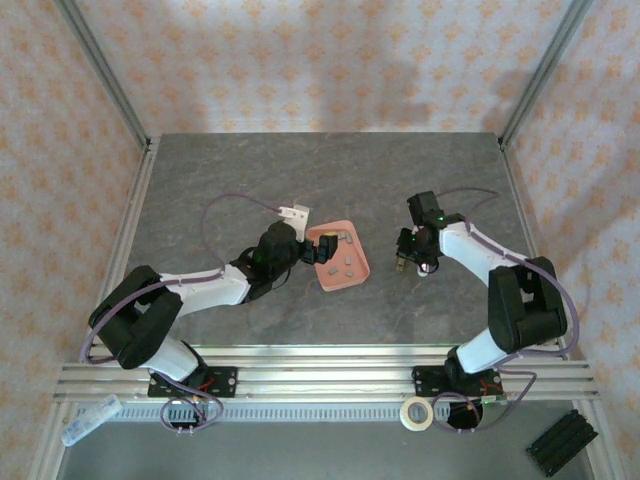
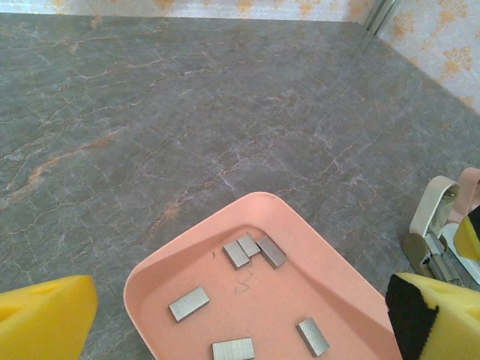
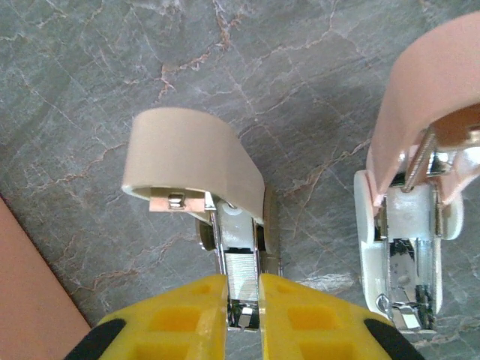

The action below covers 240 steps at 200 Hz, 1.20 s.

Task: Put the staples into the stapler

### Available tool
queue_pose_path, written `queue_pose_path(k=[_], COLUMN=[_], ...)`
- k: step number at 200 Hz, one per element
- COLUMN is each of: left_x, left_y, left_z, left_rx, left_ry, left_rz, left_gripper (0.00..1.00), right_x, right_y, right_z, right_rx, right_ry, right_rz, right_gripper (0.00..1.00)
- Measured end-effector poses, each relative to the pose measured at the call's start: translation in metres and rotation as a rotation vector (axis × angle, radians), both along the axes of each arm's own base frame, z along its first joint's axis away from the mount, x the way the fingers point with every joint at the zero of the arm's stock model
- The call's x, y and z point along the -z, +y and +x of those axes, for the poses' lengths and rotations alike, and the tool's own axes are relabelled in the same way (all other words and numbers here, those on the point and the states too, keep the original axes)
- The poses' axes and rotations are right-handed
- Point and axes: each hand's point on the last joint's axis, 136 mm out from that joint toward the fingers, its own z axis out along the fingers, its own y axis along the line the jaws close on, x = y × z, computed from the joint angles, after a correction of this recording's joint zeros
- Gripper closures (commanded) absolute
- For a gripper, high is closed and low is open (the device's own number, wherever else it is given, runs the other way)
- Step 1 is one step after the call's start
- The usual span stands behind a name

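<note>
Fetching staples (image 2: pixel 247 251) from the tray (image 2: pixel 217 225): my left jaws hang released above them. My right jaws are clenched on the cream-capped rail (image 3: pixel 241 262), right of the tray, beside the stapler (image 3: pixel 405 225). Next move, I judge: pinch one strip squarely.

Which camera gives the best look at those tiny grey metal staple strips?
The left wrist view: six grey metal staple strips lie close and sharp in the salmon-pink shallow tray. The top view shows mere specks.
</note>
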Motion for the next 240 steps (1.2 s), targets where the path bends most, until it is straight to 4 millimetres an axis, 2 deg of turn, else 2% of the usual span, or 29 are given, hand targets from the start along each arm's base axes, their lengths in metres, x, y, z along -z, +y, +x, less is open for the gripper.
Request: queue_pose_path(k=[59,176,240], left_x=[0.000,0.000,0.009], left_y=[0.000,0.000,0.003], left_z=[0.000,0.000,-0.003], left_rx=[0.000,-0.001,-0.001], left_ry=[0.000,0.001,0.034], left_rz=[0.000,-0.002,0.024], left_gripper=[0.01,0.01,0.01], right_x=[0.021,0.020,0.019], right_y=[0.001,0.002,0.002], right_z=[-0.006,-0.004,-0.005], right_rx=[-0.004,-0.005,-0.005], right_ry=[0.056,0.043,0.037], right_rz=[0.000,0.007,0.008], right_gripper=[0.86,0.87,0.86])
